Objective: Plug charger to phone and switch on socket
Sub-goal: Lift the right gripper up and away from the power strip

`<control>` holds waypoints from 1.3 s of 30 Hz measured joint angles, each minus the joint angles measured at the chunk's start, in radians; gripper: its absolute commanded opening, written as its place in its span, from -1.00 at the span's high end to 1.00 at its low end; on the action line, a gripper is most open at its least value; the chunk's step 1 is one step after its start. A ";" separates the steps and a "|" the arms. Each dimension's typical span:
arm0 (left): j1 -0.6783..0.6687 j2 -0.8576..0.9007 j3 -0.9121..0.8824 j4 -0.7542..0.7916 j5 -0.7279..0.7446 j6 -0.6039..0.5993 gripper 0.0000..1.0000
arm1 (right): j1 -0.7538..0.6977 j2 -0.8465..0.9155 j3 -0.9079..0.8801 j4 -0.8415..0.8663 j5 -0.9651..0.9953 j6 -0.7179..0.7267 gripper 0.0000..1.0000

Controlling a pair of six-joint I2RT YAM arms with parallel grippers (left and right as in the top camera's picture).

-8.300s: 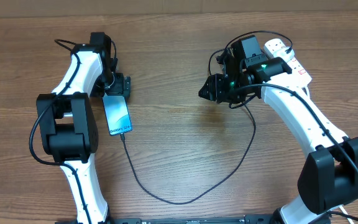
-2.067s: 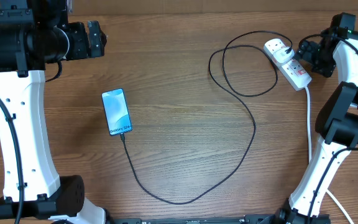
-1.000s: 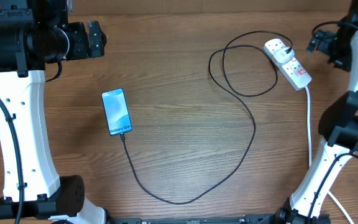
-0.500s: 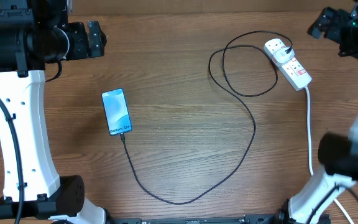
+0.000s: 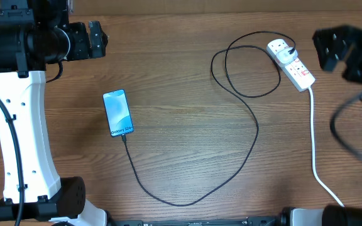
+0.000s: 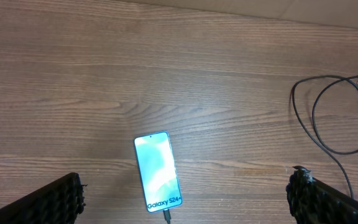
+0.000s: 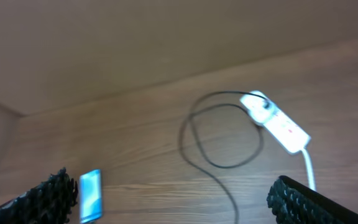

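The phone (image 5: 119, 113) lies flat left of centre with its blue-teal screen lit; it also shows in the left wrist view (image 6: 158, 171) and, blurred, in the right wrist view (image 7: 90, 195). The charger cable (image 5: 256, 129) runs from the phone's near end in a long loop to the socket (image 5: 291, 63), a white power strip at the far right, also in the right wrist view (image 7: 278, 124). My left gripper (image 6: 185, 199) is open and empty, high above the phone. My right gripper (image 7: 173, 199) is open and empty, raised high at the right (image 5: 341, 50).
The socket's thick white lead (image 5: 313, 144) runs from the strip toward the near right edge. The left arm's white links (image 5: 17, 125) stand along the left side. A wall rises behind the table's far edge (image 7: 135, 37).
My right arm has lifted up and away from the socket toward the camera. The left arm, phone, cable and socket have not moved over the last two seconds.
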 measured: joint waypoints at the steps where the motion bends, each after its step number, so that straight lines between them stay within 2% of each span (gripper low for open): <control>1: 0.000 0.000 0.000 0.000 0.000 0.000 -0.99 | 0.000 -0.018 0.000 0.000 -0.019 0.000 -1.00; 19: 0.000 0.000 0.000 0.000 0.000 0.000 -0.99 | 0.002 -0.171 -0.004 0.005 -0.083 -0.007 -1.00; 23: 0.000 0.000 0.000 0.000 0.000 0.000 -0.99 | 0.032 -0.209 -0.097 0.130 -0.029 -0.008 -1.00; 26: 0.000 0.000 0.000 0.000 0.000 0.000 -0.99 | 0.053 -0.262 -0.230 0.241 -0.005 -0.007 -1.00; 32: 0.000 0.000 0.000 0.000 0.000 0.000 -0.99 | 0.064 -0.459 -0.661 0.561 0.037 -0.008 -1.00; 39: 0.000 0.000 0.000 0.000 0.003 0.000 -0.99 | 0.104 -0.772 -1.292 1.108 0.061 -0.010 -1.00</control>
